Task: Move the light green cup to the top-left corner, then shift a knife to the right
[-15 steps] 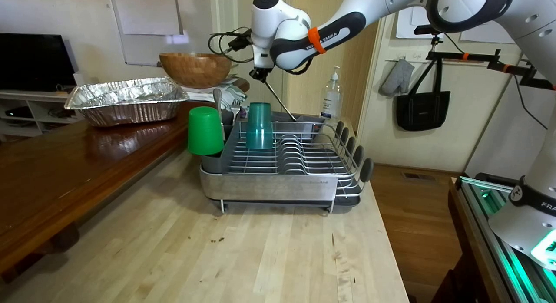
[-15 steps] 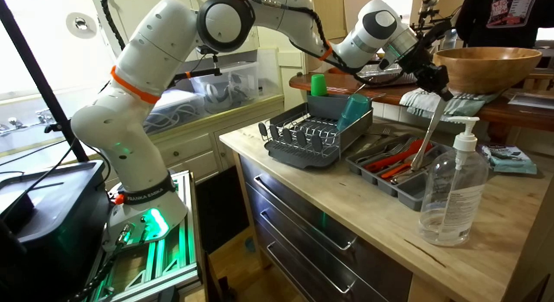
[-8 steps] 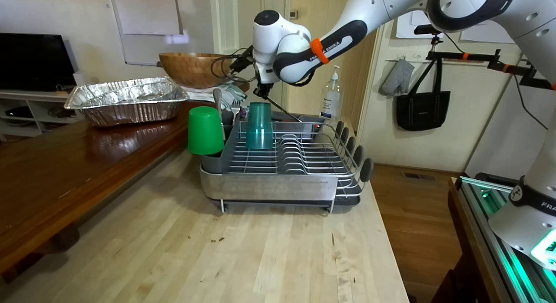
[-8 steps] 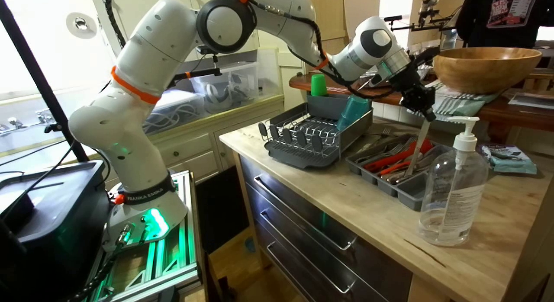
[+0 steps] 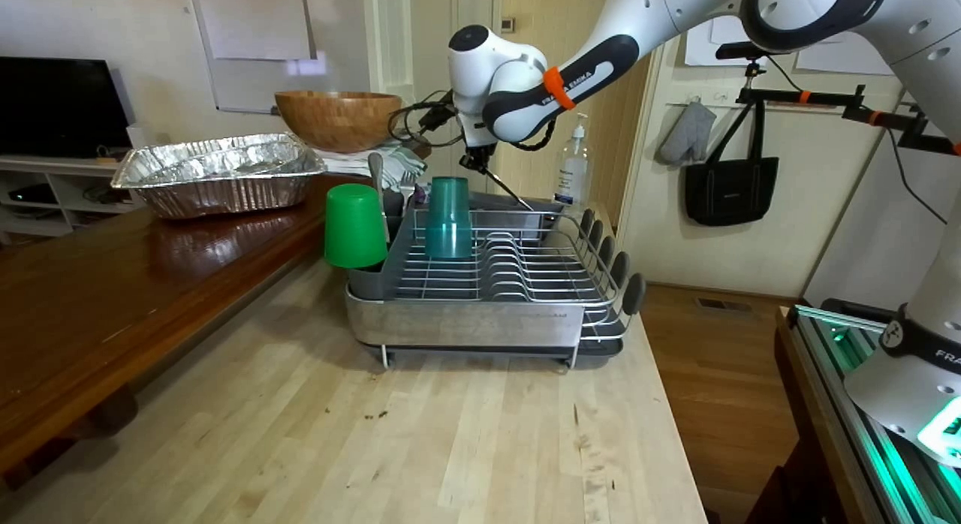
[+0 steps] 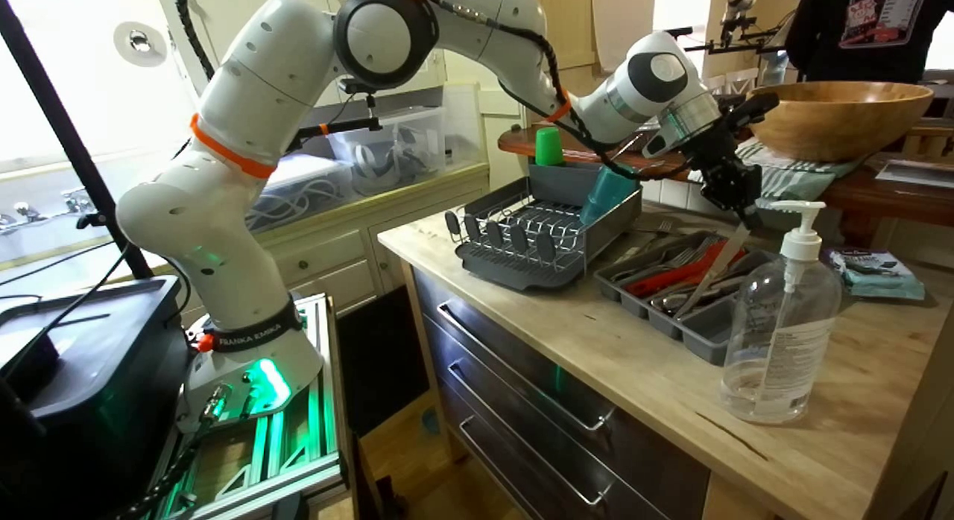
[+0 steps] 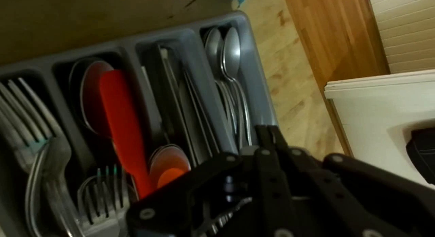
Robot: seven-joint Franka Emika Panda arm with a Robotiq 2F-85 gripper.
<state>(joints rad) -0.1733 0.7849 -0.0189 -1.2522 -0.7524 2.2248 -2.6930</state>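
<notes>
Light green cup (image 5: 355, 226): in an exterior view, rim down at a dish rack (image 5: 465, 323) corner; seemingly placed.
Table knife (image 6: 715, 268): in an exterior view, I've lowered it over the cutlery tray (image 6: 700, 345); set-down seems near.
Gripper (image 7: 267, 129): in the wrist view, jaws nearly together; pinched knife hidden.

In an exterior view the pincer (image 6: 748, 220) hides the upper end of the knife (image 6: 714, 270); print on the soap bottle (image 6: 779, 349) is too small to read. The wrist view's left edge cuts off the cutlery tray (image 7: 258, 84).
</notes>
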